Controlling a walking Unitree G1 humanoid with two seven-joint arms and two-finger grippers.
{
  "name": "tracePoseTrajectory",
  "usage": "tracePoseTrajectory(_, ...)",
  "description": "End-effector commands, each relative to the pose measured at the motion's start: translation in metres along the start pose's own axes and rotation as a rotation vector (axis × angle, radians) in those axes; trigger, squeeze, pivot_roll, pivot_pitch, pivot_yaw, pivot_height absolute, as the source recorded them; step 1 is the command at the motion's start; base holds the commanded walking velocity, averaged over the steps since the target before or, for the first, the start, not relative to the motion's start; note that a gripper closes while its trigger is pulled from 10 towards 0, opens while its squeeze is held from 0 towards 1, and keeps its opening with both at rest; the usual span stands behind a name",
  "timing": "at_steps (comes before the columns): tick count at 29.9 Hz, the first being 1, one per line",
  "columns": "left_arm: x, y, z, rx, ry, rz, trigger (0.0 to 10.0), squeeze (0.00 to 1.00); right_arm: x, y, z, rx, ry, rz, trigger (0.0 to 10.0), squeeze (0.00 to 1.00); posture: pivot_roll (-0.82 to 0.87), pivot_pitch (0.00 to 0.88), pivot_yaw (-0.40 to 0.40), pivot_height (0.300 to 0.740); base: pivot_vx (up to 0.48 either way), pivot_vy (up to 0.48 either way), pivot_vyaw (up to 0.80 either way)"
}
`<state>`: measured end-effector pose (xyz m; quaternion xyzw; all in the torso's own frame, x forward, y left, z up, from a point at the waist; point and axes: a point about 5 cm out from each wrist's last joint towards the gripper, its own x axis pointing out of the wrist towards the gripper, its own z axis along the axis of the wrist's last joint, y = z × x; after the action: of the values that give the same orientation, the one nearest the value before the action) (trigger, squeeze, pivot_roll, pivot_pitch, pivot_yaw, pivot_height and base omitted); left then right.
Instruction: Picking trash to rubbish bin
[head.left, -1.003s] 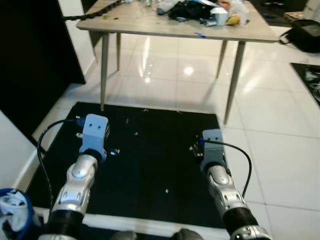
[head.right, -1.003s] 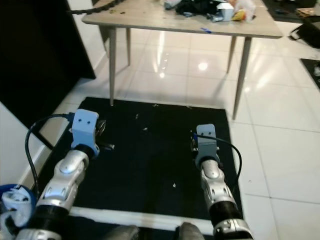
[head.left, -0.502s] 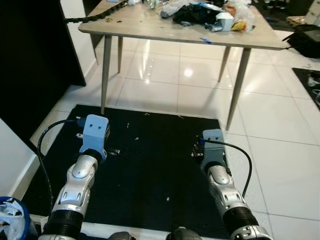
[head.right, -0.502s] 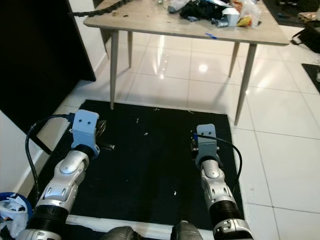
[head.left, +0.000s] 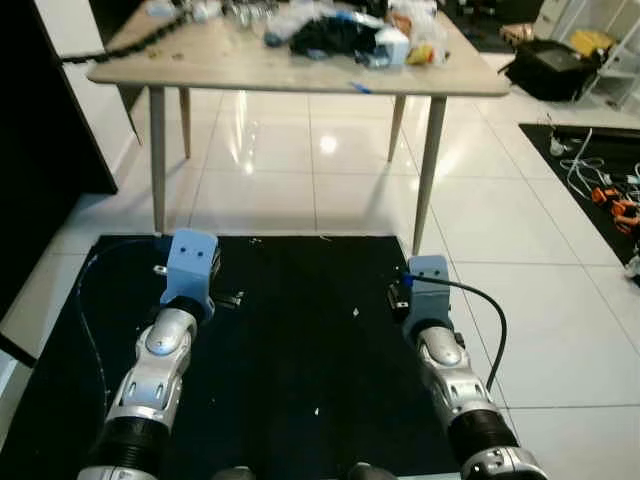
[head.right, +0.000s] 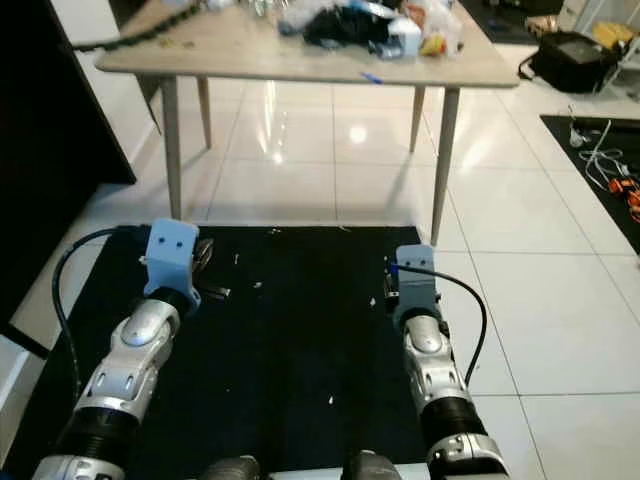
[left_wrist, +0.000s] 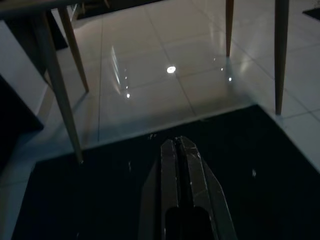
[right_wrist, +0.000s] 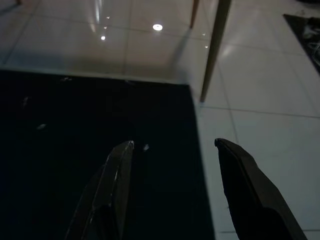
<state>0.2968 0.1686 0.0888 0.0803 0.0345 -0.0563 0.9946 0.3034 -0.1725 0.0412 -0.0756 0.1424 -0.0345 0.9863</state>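
Observation:
A pile of trash, dark cloth, plastic wrappers and a small carton, lies on the far end of a light wooden table. Tiny white scraps dot the black mat on the floor below me. Both arms reach forward low over this mat, with blue wrist housings on the left and on the right. In the left wrist view my left gripper is shut with nothing in it. My right gripper is open and empty above the mat's right edge.
A black chain runs along the table's left edge. The table legs stand at the mat's far side. A black bag lies on the white tiles and loose cables on a second black mat to the right. A dark wall closes the left.
The view has swung right and lifted, so the table looks nearer and the blue bin at the lower left has slid out of frame. Both arms hold the same pose.

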Motion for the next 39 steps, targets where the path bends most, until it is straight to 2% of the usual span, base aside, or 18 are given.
tracePoseTrajectory(1, -0.0019, 0.0014, -0.0044, 0.008, 0.012, 0.003, 10.0, 0.0, -0.0006, 0.003, -0.0022, 0.007, 0.008, 0.008, 10.0, 0.0, 0.06, 0.001, -0.001, 0.74, 0.292, 0.0, 0.0)
tracePoseTrajectory(31, -0.0014, 0.0006, -0.0033, 0.009, 0.005, -0.001, 10.0, 0.0, -0.001, 0.0012, -0.0028, 0.009, 0.004, 0.006, 10.0, 0.0, 0.05, 0.001, -0.002, 0.74, 0.296, 0.0, 0.0)
tracePoseTrajectory(39, -0.0021, -0.0001, -0.0038, 0.01, 0.007, -0.001, 10.0, 0.0, -0.0009, 0.0001, -0.0022, 0.01, 0.001, 0.006, 10.0, 0.0, 0.05, 0.004, -0.004, 0.74, 0.296, 0.0, -0.62)
